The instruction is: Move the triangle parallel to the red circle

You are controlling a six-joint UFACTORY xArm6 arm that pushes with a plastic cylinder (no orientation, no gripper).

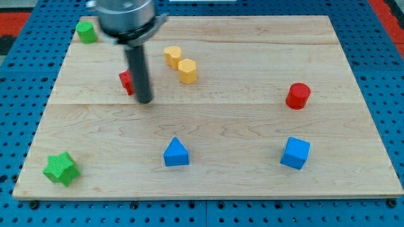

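The blue triangle block lies at the lower middle of the wooden board. The red circle block stands at the right, above and well to the right of the triangle. My tip touches the board left of centre, well above and a little left of the triangle. A red block sits just behind the rod to its left, partly hidden, shape unclear.
Two yellow blocks lie side by side right of the rod. A blue cube sits at the lower right. A green star is at the lower left, a green block at the top left.
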